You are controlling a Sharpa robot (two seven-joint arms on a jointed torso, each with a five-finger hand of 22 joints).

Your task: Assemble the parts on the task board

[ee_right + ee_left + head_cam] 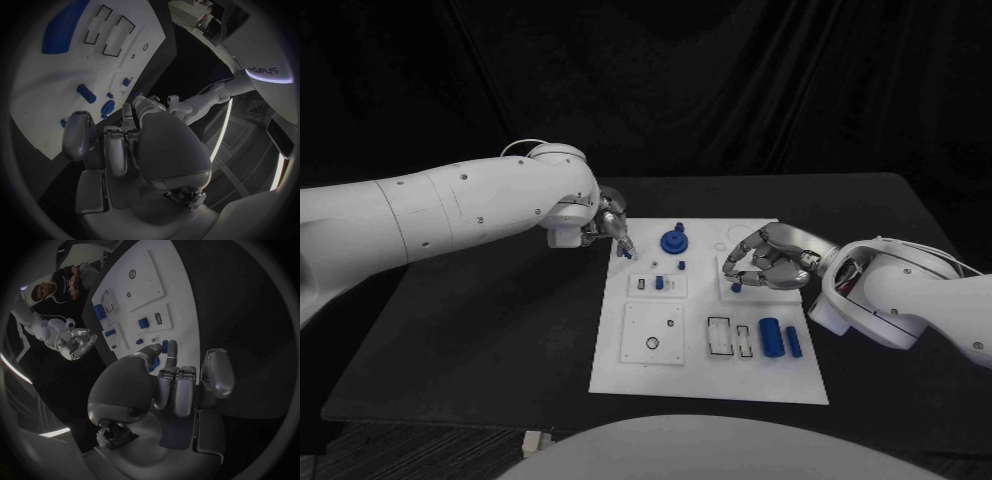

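The flat white rectangular task board (708, 372) lies in the middle of the black table (473, 350), and most of the small blue plastic parts sit on it. A round blue knob-like part with a short stem (674, 241) stands near the board's far edge, with two small blue pegs (681, 266) just in front of it. A thick blue cylinder (769, 336) and a slimmer blue bar (793, 341) lie side by side toward the board's near right, next to two empty rectangular slots (718, 336).

At the board's far left corner the left hand (607, 226) pinches a small blue pin (626, 250) between thumb and fingertip — the left wrist view shows that pin (165, 347) held upright well above the board, the other fingers curled beside it. The right hand (769, 260) hovers over the board's right side with its fingers curled in; a small blue part (736, 287) lies on the board just under them, but I cannot tell whether the hand is touching or holding it.

The step in hand looks like placing the pin into one of the board's holes. The next move probably calls for lining the pin up square over its hole and lowering it straight — a tilt could make it jam or slip from so light a pinch.
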